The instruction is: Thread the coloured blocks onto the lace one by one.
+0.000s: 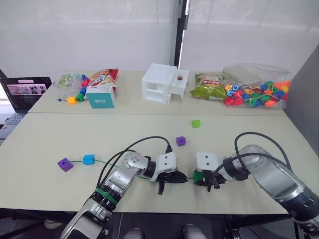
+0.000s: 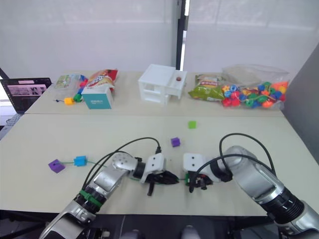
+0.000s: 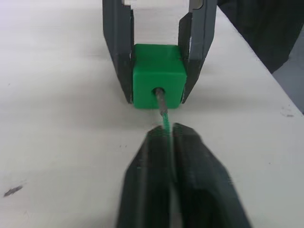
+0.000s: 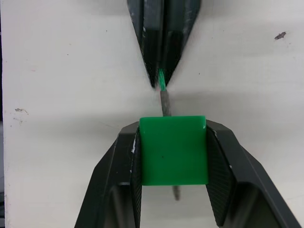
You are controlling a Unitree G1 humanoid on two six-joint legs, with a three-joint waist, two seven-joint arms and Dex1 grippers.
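Lace lies along the near part of the counter, a thin bright-green cord running from a purple block and a blue block already strung at its far end toward the two claws at the near edge. Ordered by size, the counter comes first, then the arms, then the right claw, clamped on the two side faces of a dark green block, and the left claw, pinched together on the cord just behind its stiff silvery tip. That tip is in the block's hole, and a bit of it seems to show past the far face in the right wrist view. Two cubes lie loose farther back: a second purple block and a light green block, well apart.

The cord looks limp and light, so only the rigid tip can be steered; hold close behind it. The cubes seem hard, smooth and light, likely to twist if gripped off-centre, so flat opposite faces are the place to grip.
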